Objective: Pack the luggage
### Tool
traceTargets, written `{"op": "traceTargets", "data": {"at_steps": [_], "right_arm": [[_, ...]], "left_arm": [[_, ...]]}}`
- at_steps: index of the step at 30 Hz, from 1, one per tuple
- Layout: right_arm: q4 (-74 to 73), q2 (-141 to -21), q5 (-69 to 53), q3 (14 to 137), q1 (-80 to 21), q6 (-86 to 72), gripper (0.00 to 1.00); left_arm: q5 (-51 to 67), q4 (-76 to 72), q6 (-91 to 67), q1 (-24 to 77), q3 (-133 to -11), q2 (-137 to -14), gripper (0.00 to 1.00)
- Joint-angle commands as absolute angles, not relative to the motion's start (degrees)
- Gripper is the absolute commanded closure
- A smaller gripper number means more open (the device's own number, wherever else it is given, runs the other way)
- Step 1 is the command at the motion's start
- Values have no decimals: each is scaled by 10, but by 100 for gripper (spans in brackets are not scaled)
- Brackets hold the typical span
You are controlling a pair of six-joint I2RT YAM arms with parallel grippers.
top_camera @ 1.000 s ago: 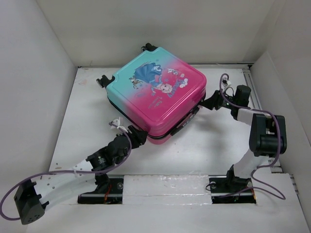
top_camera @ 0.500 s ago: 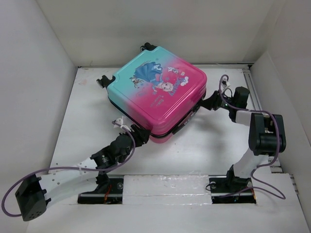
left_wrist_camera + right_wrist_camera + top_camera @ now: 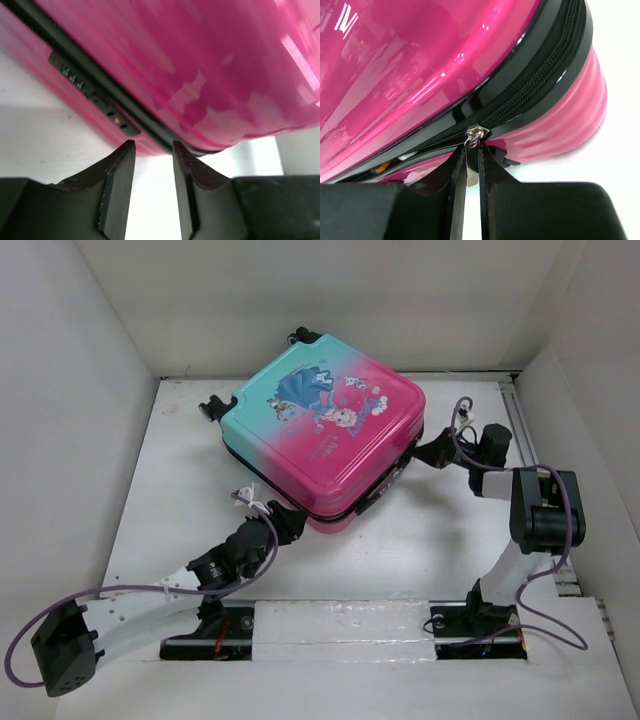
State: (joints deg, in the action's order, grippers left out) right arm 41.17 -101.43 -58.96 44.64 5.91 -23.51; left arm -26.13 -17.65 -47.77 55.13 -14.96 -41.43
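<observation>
Luggage (image 3: 325, 445) lies flat on table (image 3: 430, 540), upper centre of frame. Wheels (image 3: 212, 408) at its upper left. Left gripper (image 3: 285, 522) touches its bottom corner, lock (image 3: 75, 80) just beside. Right gripper (image 3: 425, 452) at its right edge, zipper pull (image 3: 476, 134) between the fingers.

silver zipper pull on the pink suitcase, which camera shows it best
Right wrist: the small silver metal zipper pull sits close-up, pinched by the right gripper. Top external shows only that gripper against the pink-to-teal hard-shell suitcase; left wrist shows its combination lock instead.
</observation>
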Motion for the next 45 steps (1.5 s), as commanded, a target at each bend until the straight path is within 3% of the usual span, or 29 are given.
{"op": "traceTargets", "data": {"at_steps": [1, 5, 8, 16, 23, 26, 35, 42, 45], "right_arm": [[485, -995, -596, 421, 44, -266, 100], [475, -949, -548, 373, 39, -272, 100], [431, -933, -511, 351, 24, -246, 100], [320, -869, -437, 328, -95, -181, 100], [270, -764, -396, 282, -215, -192, 100], [277, -740, -358, 276, -313, -224, 100], [396, -770, -263, 258, -518, -320, 100], [512, -795, -152, 220, -573, -381, 100], [454, -725, -90, 202, -568, -381, 100]], "left_arm": [[-239, -197, -458, 552, -129, -407, 69], [-217, -269, -440, 552, -121, -466, 70], [-217, -328, -419, 552, -168, -583, 70], [-185, -427, -408, 494, -258, -744, 70], [-167, -457, -409, 488, -287, -769, 70], [-161, -468, -414, 488, -300, -785, 70], [-120, -485, -419, 488, -323, -780, 70], [-78, -491, -419, 488, -343, -759, 69], [-84, -483, -419, 488, -305, -682, 59]]}}
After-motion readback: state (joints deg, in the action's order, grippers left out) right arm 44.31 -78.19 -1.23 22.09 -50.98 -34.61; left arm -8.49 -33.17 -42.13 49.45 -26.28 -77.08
